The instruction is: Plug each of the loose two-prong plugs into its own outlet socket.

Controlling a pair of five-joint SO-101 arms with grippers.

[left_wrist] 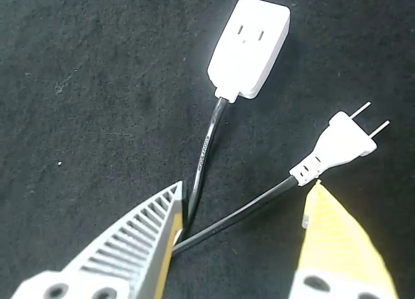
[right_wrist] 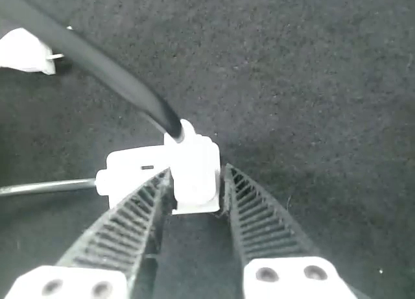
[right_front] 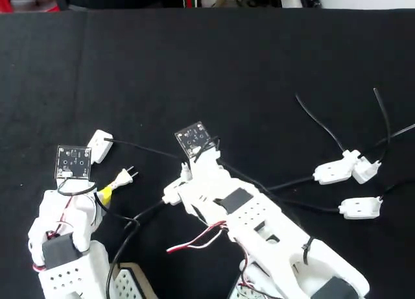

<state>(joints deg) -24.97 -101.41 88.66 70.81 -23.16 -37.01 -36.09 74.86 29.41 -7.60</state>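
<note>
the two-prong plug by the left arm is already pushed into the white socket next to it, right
No. The left wrist view shows the two-prong plug lying loose with its prongs bare, apart from the white socket next to it, not pushed into it.

plug: loose, flat | socket: face up, near | joined pair: probably mated, gripped

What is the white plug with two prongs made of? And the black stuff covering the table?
The two-prong plug looks like smooth white moulded plastic, going by its even, slightly shiny body and its ridged neck. Its prongs are probably metal, being thin, flat, pale strips, though their shine is hard to judge. The table cover looks like black felt-like cloth: matte, fuzzy and dotted with lint.
</note>
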